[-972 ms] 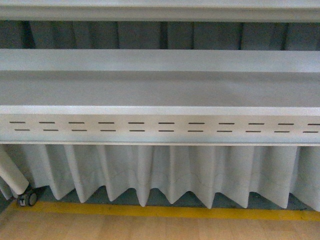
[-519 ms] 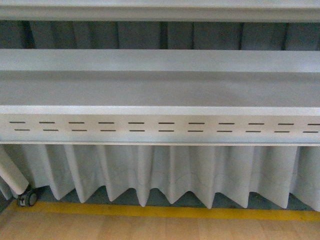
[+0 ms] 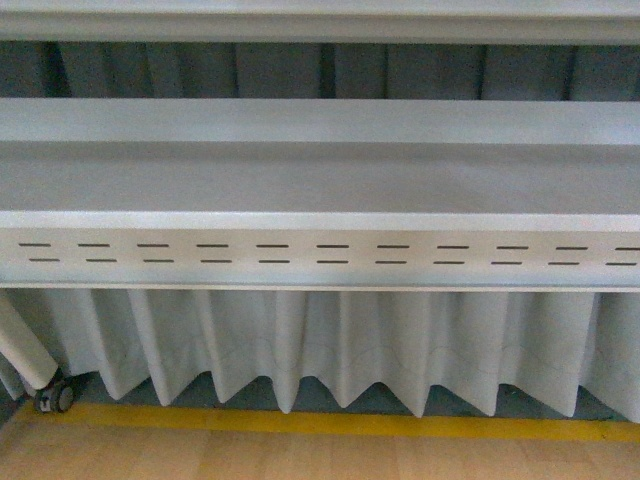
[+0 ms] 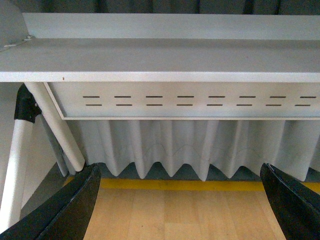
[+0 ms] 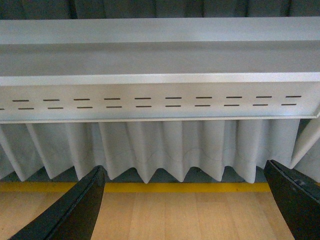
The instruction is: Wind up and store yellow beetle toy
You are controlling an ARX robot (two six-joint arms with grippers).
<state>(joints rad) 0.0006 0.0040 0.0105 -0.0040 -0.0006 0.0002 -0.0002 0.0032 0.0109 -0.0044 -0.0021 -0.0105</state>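
Observation:
The yellow beetle toy is out of view in every frame. My left gripper (image 4: pixel 180 200) is open and empty, its black fingers (image 4: pixel 70 210) wide apart over the wooden floor (image 4: pixel 180 215). My right gripper (image 5: pixel 185 202) is also open and empty, its black fingers (image 5: pixel 80 212) spread over the same wooden surface (image 5: pixel 185 215). Neither arm shows in the front view.
A grey metal shelf with a slotted front panel (image 3: pixel 320 255) runs across ahead, with a pleated white curtain (image 3: pixel 330 345) below it. A yellow strip (image 3: pixel 320 423) edges the wooden floor (image 3: pixel 300 455). A white leg with a caster (image 3: pixel 52 397) stands at the far left.

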